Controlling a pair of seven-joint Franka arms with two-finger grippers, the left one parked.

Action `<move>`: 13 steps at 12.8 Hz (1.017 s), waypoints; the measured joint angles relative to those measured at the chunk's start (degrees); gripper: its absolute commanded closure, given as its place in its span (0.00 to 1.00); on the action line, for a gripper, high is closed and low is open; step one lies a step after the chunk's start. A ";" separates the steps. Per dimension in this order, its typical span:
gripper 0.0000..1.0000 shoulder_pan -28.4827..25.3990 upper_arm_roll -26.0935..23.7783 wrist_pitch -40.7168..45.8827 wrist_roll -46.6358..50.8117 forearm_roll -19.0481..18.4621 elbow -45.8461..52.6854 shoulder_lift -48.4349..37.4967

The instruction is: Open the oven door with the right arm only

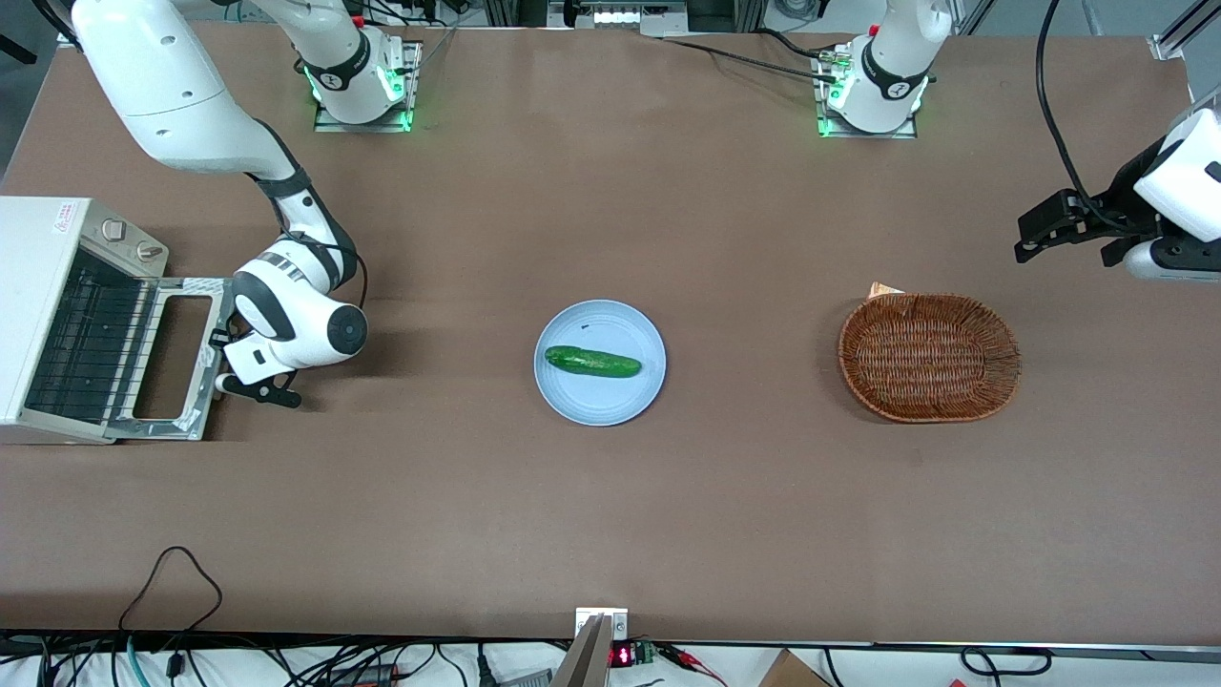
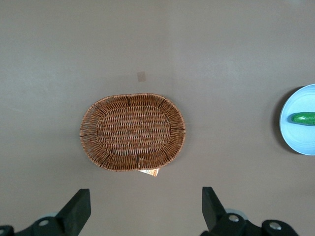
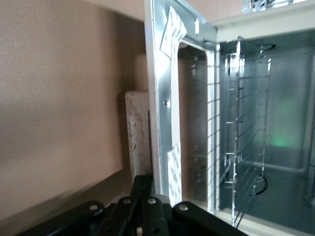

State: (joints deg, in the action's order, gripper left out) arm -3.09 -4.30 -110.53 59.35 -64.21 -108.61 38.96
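The white toaster oven [image 1: 48,286] stands at the working arm's end of the table. Its oven door [image 1: 205,405] is swung down and lies nearly flat in front of the oven, leaving the wire rack inside [image 1: 91,343] exposed. In the right wrist view the door's metal frame [image 3: 160,98] shows edge-on, with the pale handle bar [image 3: 138,132] beside it and the oven cavity [image 3: 275,123] open. The right arm's gripper [image 1: 222,342] is low at the door's handle edge. Its black fingers [image 3: 145,189] are shut together, their tips against that edge.
A light blue plate [image 1: 610,401] with a green cucumber [image 1: 591,362] lies mid-table. A brown wicker basket [image 1: 928,356] lies toward the parked arm's end and also shows in the left wrist view [image 2: 132,132]. A black cable [image 1: 172,572] loops near the front edge.
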 measured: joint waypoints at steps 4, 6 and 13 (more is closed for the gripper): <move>0.97 -0.03 -0.15 -0.58 0.00 3.75 0.37 0.34; 0.97 -0.34 -0.46 -0.51 -0.96 7.75 1.60 0.19; 0.01 -1.01 -0.56 8.79 -18.80 29.77 6.07 -8.44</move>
State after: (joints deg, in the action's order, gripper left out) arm -4.09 -4.86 -101.74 40.55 -34.44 -102.54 30.52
